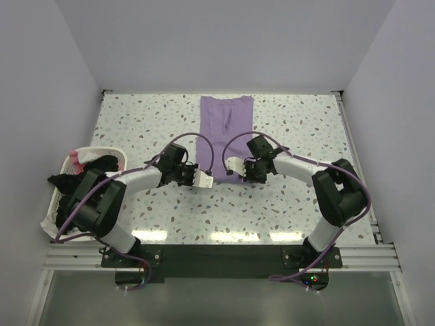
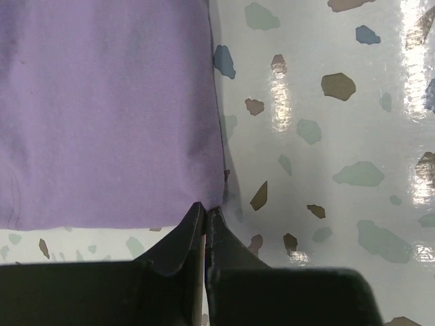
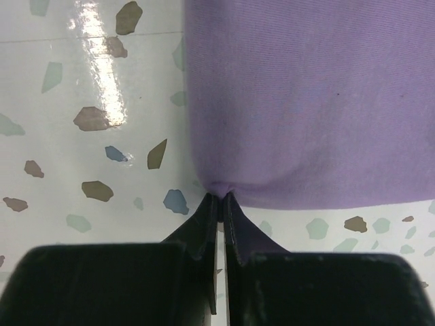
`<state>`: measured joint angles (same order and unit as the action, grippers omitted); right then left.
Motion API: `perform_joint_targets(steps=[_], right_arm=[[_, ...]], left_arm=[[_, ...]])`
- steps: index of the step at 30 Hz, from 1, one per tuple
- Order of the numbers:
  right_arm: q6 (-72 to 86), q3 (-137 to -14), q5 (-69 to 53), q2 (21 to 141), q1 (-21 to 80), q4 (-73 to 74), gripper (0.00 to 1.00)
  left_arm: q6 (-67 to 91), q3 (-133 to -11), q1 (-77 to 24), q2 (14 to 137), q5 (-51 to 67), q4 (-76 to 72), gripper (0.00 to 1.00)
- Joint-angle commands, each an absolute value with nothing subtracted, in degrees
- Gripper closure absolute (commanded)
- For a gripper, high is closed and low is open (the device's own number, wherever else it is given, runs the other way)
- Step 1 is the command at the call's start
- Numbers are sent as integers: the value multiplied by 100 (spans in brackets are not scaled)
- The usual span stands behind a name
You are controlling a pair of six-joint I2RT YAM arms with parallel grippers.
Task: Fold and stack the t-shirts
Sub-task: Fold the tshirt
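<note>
A lilac-purple t-shirt (image 1: 226, 125), folded into a long narrow strip, lies on the speckled table from the far edge toward the arms. My left gripper (image 1: 206, 179) is shut on one near corner of the lilac shirt (image 2: 109, 109); in the left wrist view its tips (image 2: 206, 208) pinch the hem corner. My right gripper (image 1: 238, 176) is shut on the other near corner, and the cloth (image 3: 312, 102) puckers where the tips (image 3: 221, 195) meet. More t-shirts, black (image 1: 102, 164) and pink (image 1: 85, 157), are heaped at the left.
A white laundry basket (image 1: 103, 147) stands at the table's left edge, with black and white cloth (image 1: 49, 224) spilling over its left side. White walls close in the table on the left, far and right sides. Both arms' cables arch over the shirt's near end.
</note>
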<state>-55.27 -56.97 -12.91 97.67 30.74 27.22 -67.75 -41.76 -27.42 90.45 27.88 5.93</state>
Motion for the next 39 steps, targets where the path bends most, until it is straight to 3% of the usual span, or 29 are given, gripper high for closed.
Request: perform_joint_targets(steps=[1,16,24,28,33,39], right_arm=[[-5414,-5906,-1345,9809,3050,2979,100],[-4878,-7339,-1827,9080,2637,5017,100],[-4878,-6592,-2504,7220,2848,6415,100],[-4773,-6793,-2654,6706,2848,6934,100],[-4869,-7215,-2409,7197,2673,6856,100],[-5045,-8049,-2487,8664,2146,6583,100]], left_arm=[[-6355,-4508,-2769,8974,3032,888,100],[-5845,-5678,-2759,8289,3401,2258,100],[-5169,-4862,-3216,6348,3831,3364,100],[-4239,-5018,-3375,5564,3947,3568,100],[-4122,-5624,-3366,6239,3648,3455,100],[-4227,-6020,-2866,7495,3559,2779,100]])
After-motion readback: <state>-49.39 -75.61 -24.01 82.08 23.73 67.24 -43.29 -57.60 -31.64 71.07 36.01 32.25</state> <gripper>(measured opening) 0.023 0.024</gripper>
